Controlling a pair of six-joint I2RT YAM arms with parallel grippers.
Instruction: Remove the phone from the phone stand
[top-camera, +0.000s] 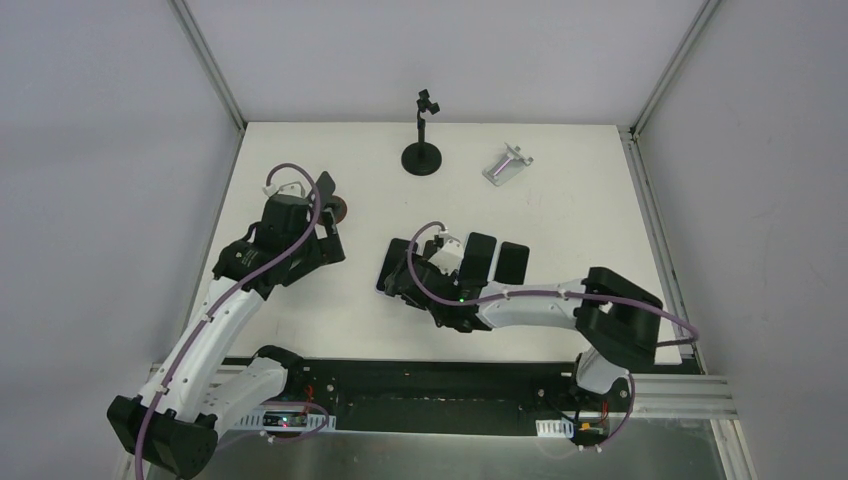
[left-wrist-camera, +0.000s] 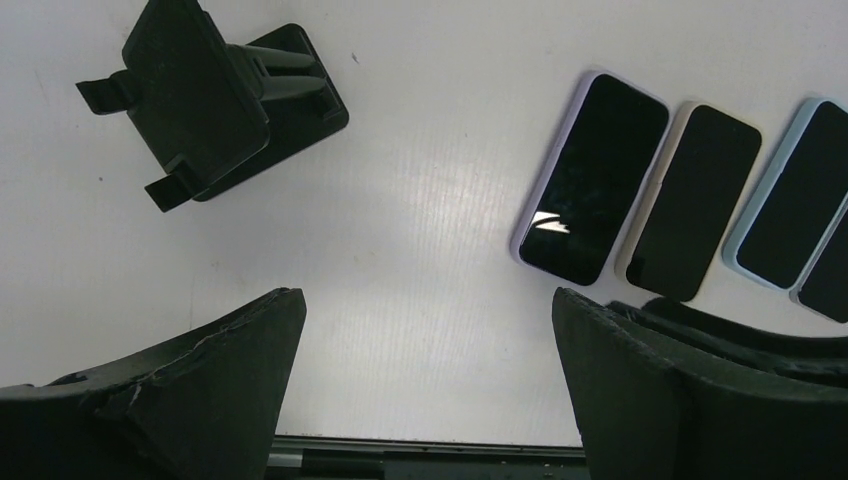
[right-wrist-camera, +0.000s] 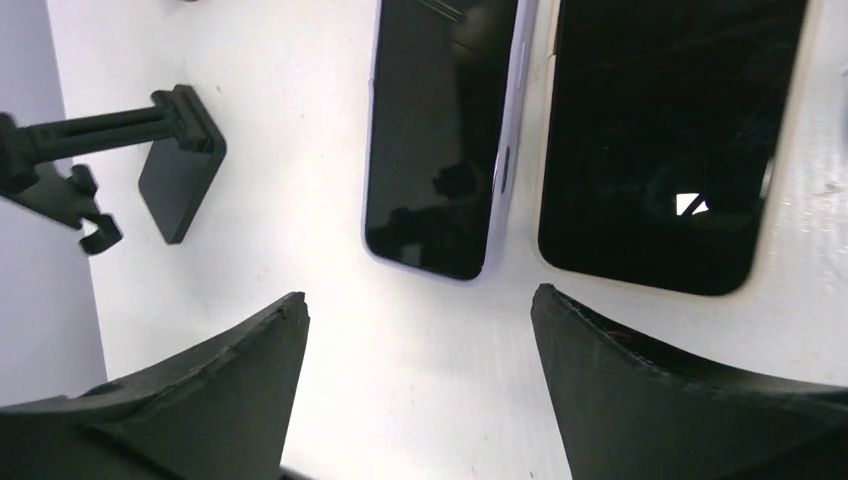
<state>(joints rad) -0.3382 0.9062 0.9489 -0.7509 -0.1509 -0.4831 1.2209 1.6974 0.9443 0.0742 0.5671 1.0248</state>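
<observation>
A black phone stand (left-wrist-camera: 205, 95) sits on the white table with no phone in its cradle; it also shows at the left of the right wrist view (right-wrist-camera: 175, 170). Several phones lie flat side by side: a purple-cased one (left-wrist-camera: 592, 180) (right-wrist-camera: 440, 130), a beige-cased one (left-wrist-camera: 695, 200) (right-wrist-camera: 670, 140) and a light-blue-cased one (left-wrist-camera: 795, 195). My left gripper (left-wrist-camera: 425, 295) (top-camera: 325, 235) is open and empty between the stand and the phones. My right gripper (right-wrist-camera: 420, 295) (top-camera: 405, 275) is open and empty, just short of the purple and beige phones' near ends.
A black round-base stand (top-camera: 423, 150) and a silver folding stand (top-camera: 507, 165) are at the back of the table (top-camera: 560, 210). Two phones (top-camera: 497, 260) lie right of my right wrist. The enclosure walls and frame rails surround the table.
</observation>
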